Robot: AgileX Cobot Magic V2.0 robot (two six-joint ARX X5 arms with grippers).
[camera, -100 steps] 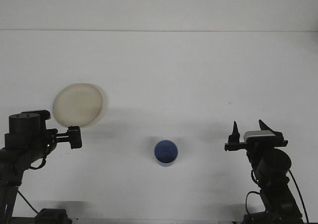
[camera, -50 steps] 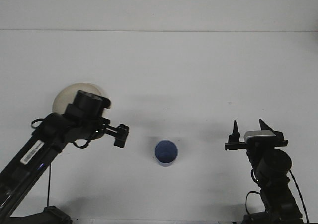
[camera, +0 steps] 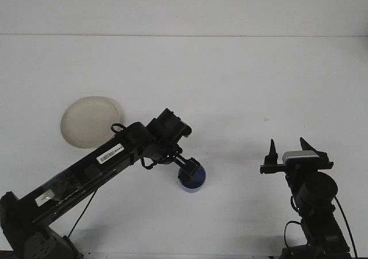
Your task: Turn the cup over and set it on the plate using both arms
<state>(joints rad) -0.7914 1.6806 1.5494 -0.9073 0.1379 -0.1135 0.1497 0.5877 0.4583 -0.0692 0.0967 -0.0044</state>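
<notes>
Your left gripper (camera: pixel 189 167) sits at the cup (camera: pixel 192 177) at lower centre; you cannot tell its finger state. Your right gripper (camera: pixel 289 150) stands open at lower right, and the plate (camera: pixel 86 121) lies at left

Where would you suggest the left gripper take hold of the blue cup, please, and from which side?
Probably the rim, from above. The blue cup stands on the table with what looks like its rim showing. The left gripper is already over its upper-left edge, so one finger inside and one outside the wall suits. The plate lies apart, to the left.
</notes>
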